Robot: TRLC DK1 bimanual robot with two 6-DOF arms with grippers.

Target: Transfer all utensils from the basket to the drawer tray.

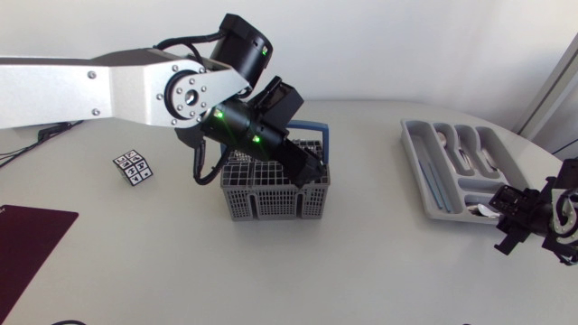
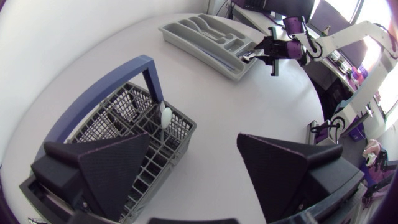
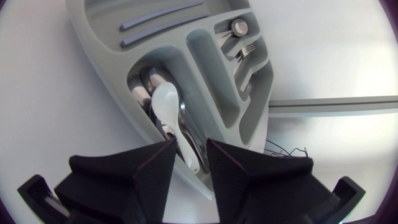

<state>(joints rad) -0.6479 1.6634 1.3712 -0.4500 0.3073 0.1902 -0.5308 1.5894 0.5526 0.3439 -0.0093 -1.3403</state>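
Preferably, the right gripper (image 3: pixel 191 145), clamped on the white spoon (image 3: pixel 166 103) above the spoon compartment of the drawer tray (image 3: pixel 202 62), lowers before releasing, while the left gripper (image 2: pixel 194 155) hangs wide apart over the basket (image 2: pixel 181 126).

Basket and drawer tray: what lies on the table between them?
Nothing. The head view shows only bare white table between the basket and the drawer tray. The left wrist view shows the same bare stretch.
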